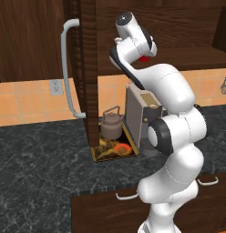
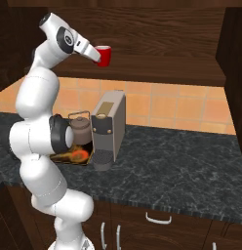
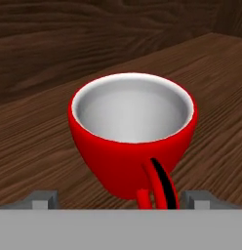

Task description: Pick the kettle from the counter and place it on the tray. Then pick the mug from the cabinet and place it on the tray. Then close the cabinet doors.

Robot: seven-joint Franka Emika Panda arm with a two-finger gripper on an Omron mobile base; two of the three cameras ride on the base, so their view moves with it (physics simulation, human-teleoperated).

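Note:
The red mug [image 3: 132,136] with its white inside stands on the cabinet shelf [image 3: 40,141], its handle turned toward me. My gripper [image 3: 120,199] is open, one fingertip [image 3: 45,197] on each side of the handle, close to the mug's body. From the right base view the mug [image 2: 104,54] sits right at the gripper [image 2: 97,53], up inside the cabinet [image 2: 157,29]. The grey-brown kettle [image 1: 111,125] rests upright on the yellow-rimmed tray [image 1: 115,153], on the dark counter [image 1: 37,159]. A cabinet door [image 1: 89,68] stands open, seen edge-on.
A tall boxy grey coffee machine [image 2: 109,127] stands right beside the tray [image 2: 74,156] and kettle [image 2: 80,128]. The open door's long bar handle [image 1: 67,68] juts out on the left. Another dark door panel [image 2: 235,73] is at the far right. Drawers with curved handles [image 2: 157,218] lie below the counter.

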